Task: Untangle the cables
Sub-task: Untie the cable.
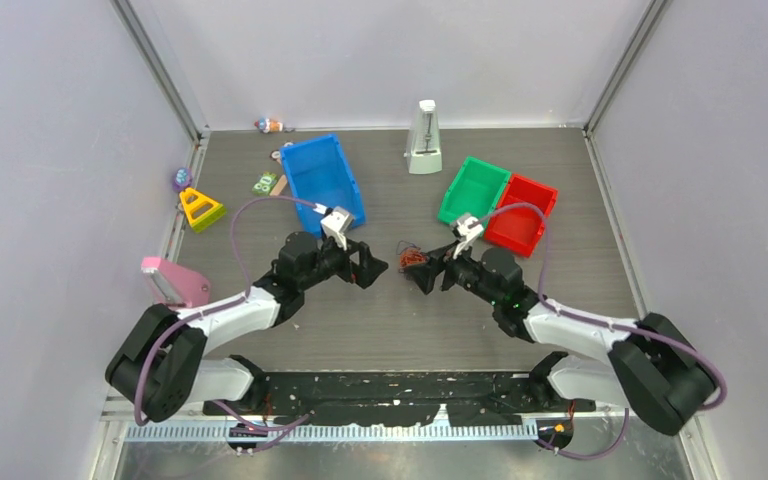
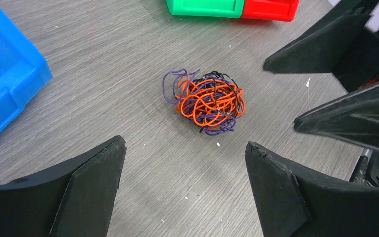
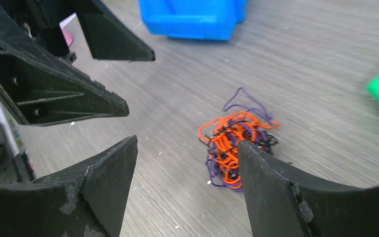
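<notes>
The cables (image 1: pixel 413 258) are a small knotted clump of orange, purple and black strands lying on the grey table between the two grippers. In the left wrist view the clump (image 2: pixel 208 101) sits just beyond my left gripper (image 2: pixel 185 145), which is open with bare table between its fingers. In the right wrist view my right gripper (image 3: pixel 187 140) is open too, and the clump (image 3: pixel 229 143) lies at the tip of its right finger, partly hidden behind it. From above, the left gripper (image 1: pixel 370 268) and right gripper (image 1: pixel 422 275) face each other across the clump.
A blue bin (image 1: pixel 320 180) stands behind the left arm. A green bin (image 1: pixel 473 190) and a red bin (image 1: pixel 522 212) stand behind the right arm. A white metronome-like object (image 1: pixel 423 138) is at the back, with a yellow triangle (image 1: pixel 200 208) and pink block (image 1: pixel 172 282) at the left.
</notes>
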Robot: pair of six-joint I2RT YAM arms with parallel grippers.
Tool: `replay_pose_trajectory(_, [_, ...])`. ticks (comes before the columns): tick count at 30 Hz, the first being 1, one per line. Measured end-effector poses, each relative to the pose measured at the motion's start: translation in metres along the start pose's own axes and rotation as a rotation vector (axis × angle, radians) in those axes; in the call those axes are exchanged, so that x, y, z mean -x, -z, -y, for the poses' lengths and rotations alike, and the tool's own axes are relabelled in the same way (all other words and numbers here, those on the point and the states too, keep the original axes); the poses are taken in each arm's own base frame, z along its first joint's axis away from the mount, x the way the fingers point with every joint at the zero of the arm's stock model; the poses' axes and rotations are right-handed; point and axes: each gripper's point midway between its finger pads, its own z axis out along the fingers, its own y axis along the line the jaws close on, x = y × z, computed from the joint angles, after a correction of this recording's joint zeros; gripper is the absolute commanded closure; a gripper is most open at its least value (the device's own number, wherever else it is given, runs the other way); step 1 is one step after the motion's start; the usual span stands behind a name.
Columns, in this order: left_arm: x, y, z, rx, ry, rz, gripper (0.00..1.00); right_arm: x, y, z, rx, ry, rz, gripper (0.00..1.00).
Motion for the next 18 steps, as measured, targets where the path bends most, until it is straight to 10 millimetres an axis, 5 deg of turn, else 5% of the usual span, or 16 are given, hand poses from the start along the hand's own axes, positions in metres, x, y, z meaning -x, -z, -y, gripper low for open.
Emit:
replay_pose_trajectory(8, [-0.005, -0.02, 0.003, 0.014, -0.026, -0.075, 0.18, 0.027, 0.034, 0.035, -0.245, 0.011, 0.144, 0.29])
replay_pose_trajectory(18, [-0.022, -0.06, 0.011, -0.004, -0.011, -0.217, 0.17, -0.018, 0.038, 0.057, -0.345, -0.019, -0.011, 0.36])
